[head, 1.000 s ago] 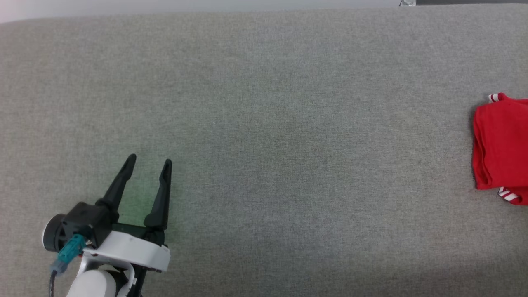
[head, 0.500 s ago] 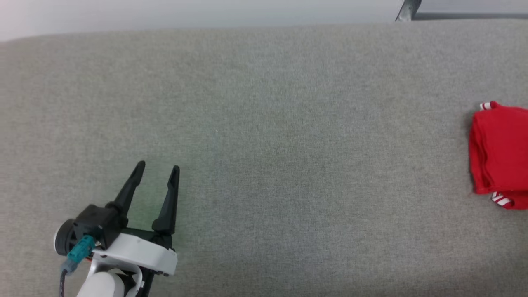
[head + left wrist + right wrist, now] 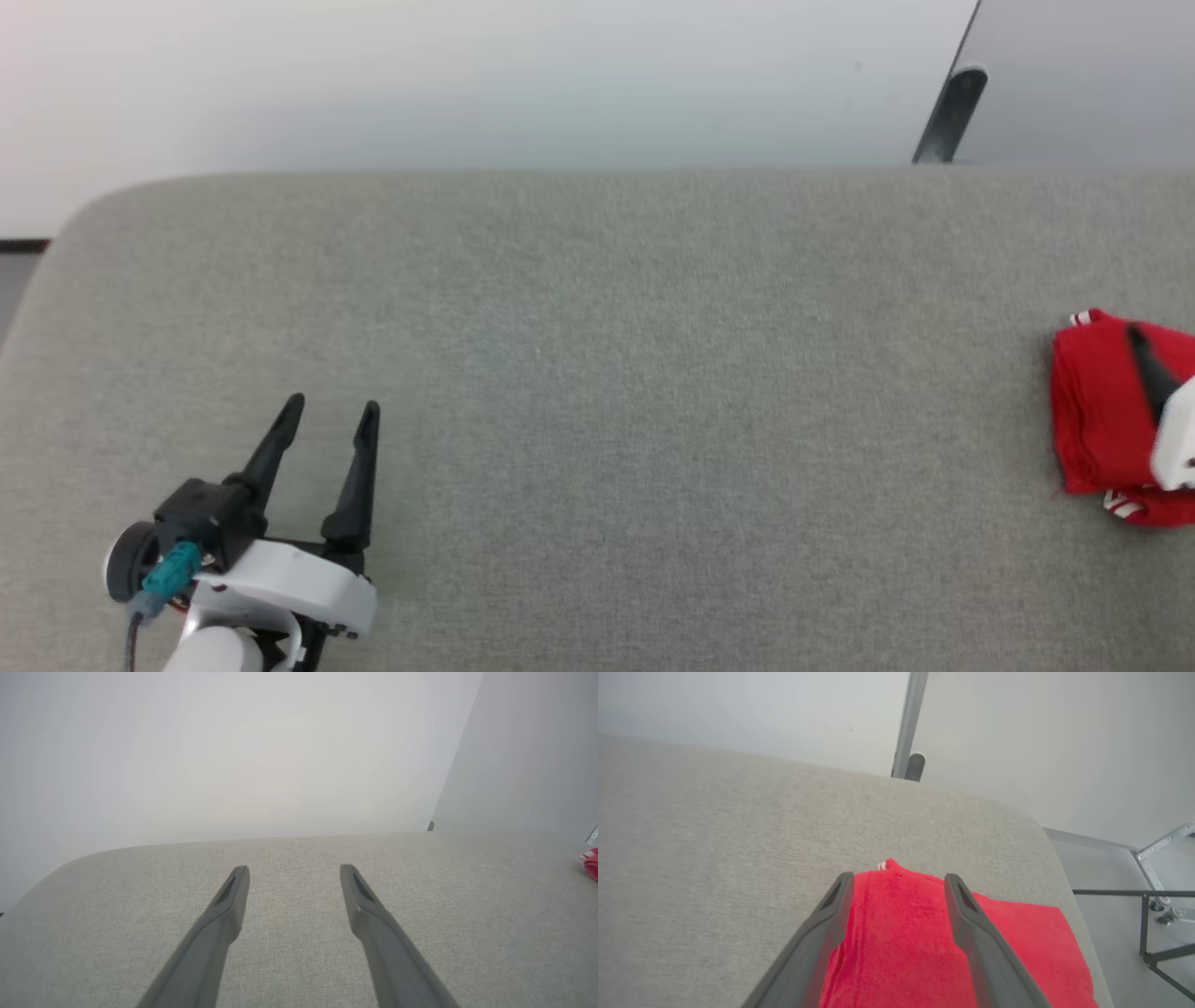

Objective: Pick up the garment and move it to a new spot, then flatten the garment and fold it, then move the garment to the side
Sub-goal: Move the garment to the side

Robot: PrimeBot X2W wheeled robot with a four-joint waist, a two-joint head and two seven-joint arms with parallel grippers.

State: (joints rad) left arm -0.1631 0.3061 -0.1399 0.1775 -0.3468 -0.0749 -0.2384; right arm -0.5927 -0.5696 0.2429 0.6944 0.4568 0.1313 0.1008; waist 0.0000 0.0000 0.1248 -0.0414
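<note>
Grey fabric surface (image 3: 597, 327) — garment (image 3: 1088, 420) far right

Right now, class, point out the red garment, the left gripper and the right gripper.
red garment (image 3: 1092, 411), head view, red top layer.
left gripper (image 3: 333, 404), head view, midway between its fingertips.
right gripper (image 3: 899, 877), right wrist view, midway between its fingertips.

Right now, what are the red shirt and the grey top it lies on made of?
Red shirt: looks like soft knit cloth, matte, with a fine nubbly texture and limp folded layers at its edge; the fibre I can't tell.
Grey top: seems covered in woven fabric, matte, with a flecked weave and softly rounded corners.
</note>
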